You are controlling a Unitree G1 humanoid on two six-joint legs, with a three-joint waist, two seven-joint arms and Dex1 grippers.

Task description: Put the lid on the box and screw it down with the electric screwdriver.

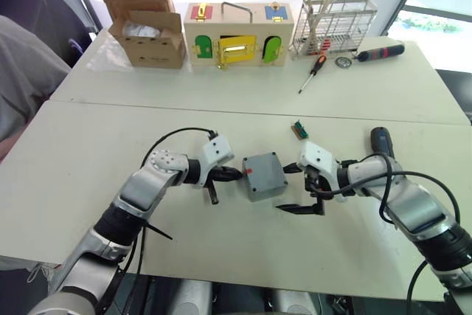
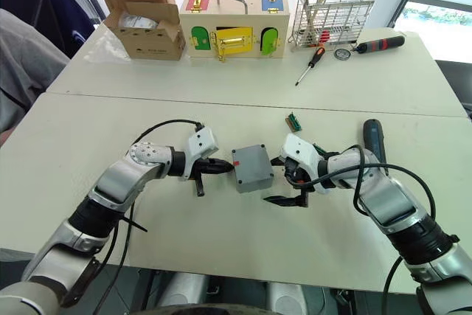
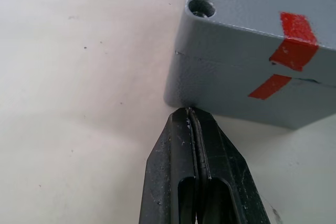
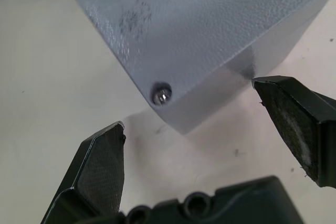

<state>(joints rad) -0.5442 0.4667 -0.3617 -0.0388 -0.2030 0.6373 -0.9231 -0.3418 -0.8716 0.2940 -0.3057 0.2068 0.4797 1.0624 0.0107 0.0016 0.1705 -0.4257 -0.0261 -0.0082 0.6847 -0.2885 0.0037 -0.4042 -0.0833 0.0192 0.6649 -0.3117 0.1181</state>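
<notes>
With the lid (image 4: 199, 30) already seated on the box (image 1: 264, 175) at mid-counter (image 1: 88, 182), the box sits between both grippers. Left gripper (image 3: 189, 116) has fingers pressed together, tips just at the box's lower edge. Right gripper (image 4: 210, 124) has fingers spread around a box corner. Electric screwdriver (image 1: 381, 140) lies beside the right arm, long axis pointing away, so right is nearer.

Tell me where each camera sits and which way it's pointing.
Left eye: on the head, looking forward and down at the table; both arms show, left end effector and right end effector flanking the box.
Right eye: same stereo head, same scene.
Left wrist: along its shut fingers, facing the box's red-marked side.
Right wrist: along its open fingers, facing a box corner.
Shared: the box, lid on.
</notes>
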